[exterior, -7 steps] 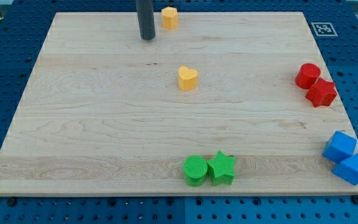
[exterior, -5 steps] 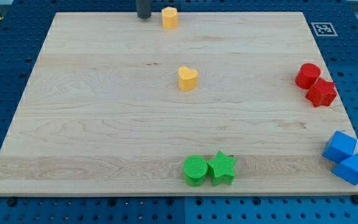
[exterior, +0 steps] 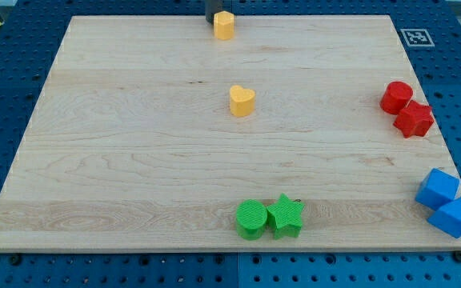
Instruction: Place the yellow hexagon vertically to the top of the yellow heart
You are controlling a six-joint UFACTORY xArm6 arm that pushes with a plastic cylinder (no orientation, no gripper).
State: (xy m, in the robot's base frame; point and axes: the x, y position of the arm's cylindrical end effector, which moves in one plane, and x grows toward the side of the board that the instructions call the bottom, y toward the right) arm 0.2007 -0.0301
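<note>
The yellow hexagon (exterior: pixel 224 26) sits near the board's top edge, a little left of centre. The yellow heart (exterior: pixel 242 101) lies below it, slightly to the right, in the upper middle of the board. My tip (exterior: pixel 214 21) is at the view's top edge, right against the hexagon's upper left side. Only the rod's short lower end shows; the rest is cut off by the frame.
A red cylinder (exterior: pixel 395 97) and a red star (exterior: pixel 413 120) sit together at the right edge. Two blue blocks (exterior: pixel 438 189) (exterior: pixel 453 217) lie at the lower right. A green cylinder (exterior: pixel 252 218) and a green star (exterior: pixel 285 216) touch near the bottom edge.
My tip moved up to the board's top edge, then right to the hexagon's upper left. The hexagon shifted slightly right and down. The heart stayed put.
</note>
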